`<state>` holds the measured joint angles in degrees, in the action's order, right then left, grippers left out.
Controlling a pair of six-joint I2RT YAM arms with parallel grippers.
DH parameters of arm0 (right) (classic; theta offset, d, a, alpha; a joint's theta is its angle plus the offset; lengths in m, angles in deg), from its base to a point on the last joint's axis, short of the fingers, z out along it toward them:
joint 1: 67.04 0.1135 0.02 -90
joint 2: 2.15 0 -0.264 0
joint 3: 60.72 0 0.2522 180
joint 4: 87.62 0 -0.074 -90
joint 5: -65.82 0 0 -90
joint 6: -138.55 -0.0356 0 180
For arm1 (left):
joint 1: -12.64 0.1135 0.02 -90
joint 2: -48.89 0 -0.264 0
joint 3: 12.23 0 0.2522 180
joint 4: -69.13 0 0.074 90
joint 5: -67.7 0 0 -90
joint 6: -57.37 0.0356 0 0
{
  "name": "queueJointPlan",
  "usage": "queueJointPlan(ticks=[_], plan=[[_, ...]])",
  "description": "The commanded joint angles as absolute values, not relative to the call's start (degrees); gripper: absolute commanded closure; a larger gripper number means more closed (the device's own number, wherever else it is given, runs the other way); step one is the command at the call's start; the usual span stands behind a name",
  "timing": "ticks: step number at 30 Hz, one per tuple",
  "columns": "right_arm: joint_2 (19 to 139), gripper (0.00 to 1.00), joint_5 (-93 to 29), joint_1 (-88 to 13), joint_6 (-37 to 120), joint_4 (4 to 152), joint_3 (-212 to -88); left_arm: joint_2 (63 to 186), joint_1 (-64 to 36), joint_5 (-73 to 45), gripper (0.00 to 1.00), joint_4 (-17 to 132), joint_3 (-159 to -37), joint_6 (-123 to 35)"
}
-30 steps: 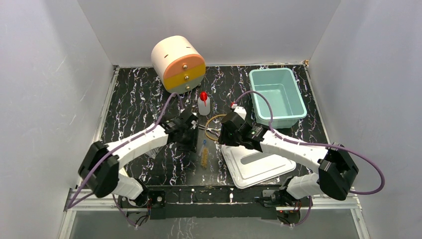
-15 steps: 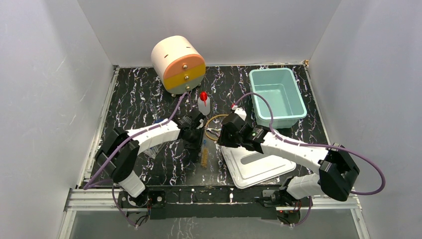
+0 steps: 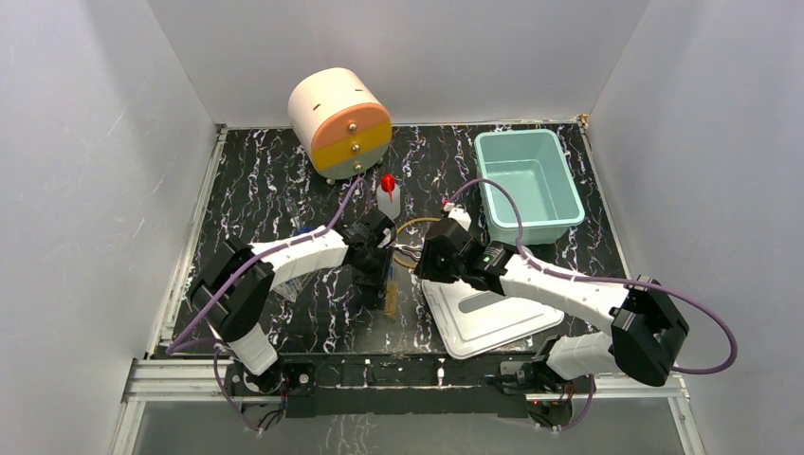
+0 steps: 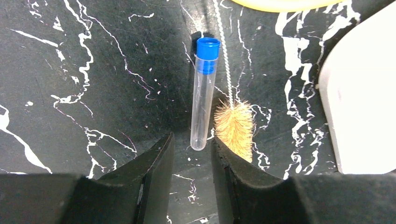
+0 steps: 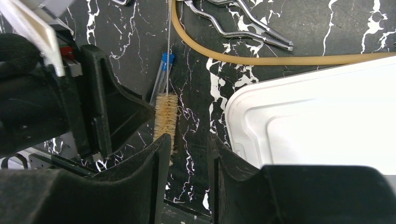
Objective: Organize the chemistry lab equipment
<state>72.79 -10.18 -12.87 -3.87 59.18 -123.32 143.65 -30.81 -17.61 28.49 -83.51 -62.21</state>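
Note:
A clear blue-capped test tube [image 4: 203, 98] lies on the black marbled table beside the brown-bristled tube brush [image 4: 235, 125]. My left gripper [image 4: 191, 149] is open and empty, its jaws just short of the tube's round end, the right finger touching the bristles. In the top view the left gripper [image 3: 377, 281] stands by the tube [image 3: 389, 275] and brush [image 3: 389, 301]. My right gripper [image 5: 189, 144] is open and empty, raised near the brush [image 5: 166, 114]. Metal forceps [image 5: 243, 25] and the tan tubing loop [image 5: 261, 59] lie beyond. The white squeeze bottle [image 3: 388, 194] stands behind. The tube rack [image 3: 292, 284] is mostly hidden under my left arm.
A white lid [image 3: 488, 318] lies at the front right, close to my right gripper. The teal bin [image 3: 527, 186] stands at the back right. The cream-orange-yellow drum drawer unit [image 3: 341, 121] stands at the back. The two grippers are close together.
My left arm has swung right and its gripper has come down next to the test tube and brush. My right gripper has shifted slightly left.

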Motion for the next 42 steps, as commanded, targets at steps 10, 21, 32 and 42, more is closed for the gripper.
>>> queueJointPlan(ticks=[10, 21, 32, 42], plan=[[70.24, 0.57, -9.68, -12.83, -4.75, 62.74, -121.87, 148.83, -34.68, -23.86, 0.74, 23.93, -87.47, -61.14], [67.46, 0.57, -8.76, -12.81, -5.44, 63.36, -120.17, 150.05, -34.69, -24.76, 0.96, 23.98, -87.94, -59.68], [63.29, 0.52, -22.57, -15.14, 2.71, 77.04, -116.59, 131.02, -33.91, -27.19, 0.96, 24.26, -83.14, -59.60], [63.48, 0.33, -30.00, -17.26, -2.76, 82.27, -123.21, 115.42, -33.78, -19.32, 0.95, 27.80, -81.62, -54.40]])
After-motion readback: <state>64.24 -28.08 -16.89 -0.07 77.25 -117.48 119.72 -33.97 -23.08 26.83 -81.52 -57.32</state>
